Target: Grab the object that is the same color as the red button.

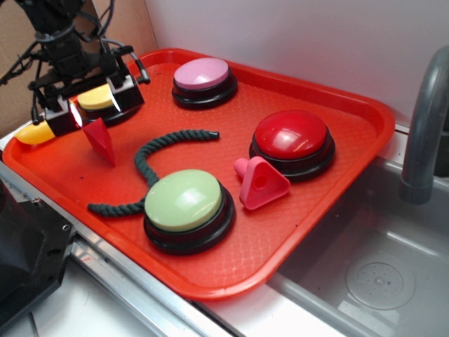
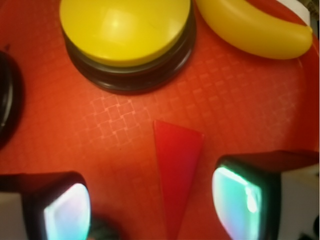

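The object, a small solid red wedge (image 1: 100, 140), lies on the red tray (image 1: 210, 270) near its far left corner, tip pointing toward the front. My gripper (image 1: 95, 105) hangs open just above and behind it. In the wrist view the wedge (image 2: 177, 170) lies between the two fingers, closer to the right pad (image 2: 237, 200) than to the left one, with tray showing on both sides; my gripper (image 2: 152, 207) touches nothing. The red button (image 1: 291, 137), a glossy dome on a black base, stands at the tray's right side.
A yellow button (image 2: 125, 30) and a yellow banana (image 2: 255, 30) lie just beyond the wedge. On the tray are also a pink button (image 1: 203, 76), a green button (image 1: 186, 203), a dark rope (image 1: 151, 161) and a pink triangular piece (image 1: 263, 184). A sink (image 1: 379, 281) and faucet (image 1: 424, 126) are at the right.
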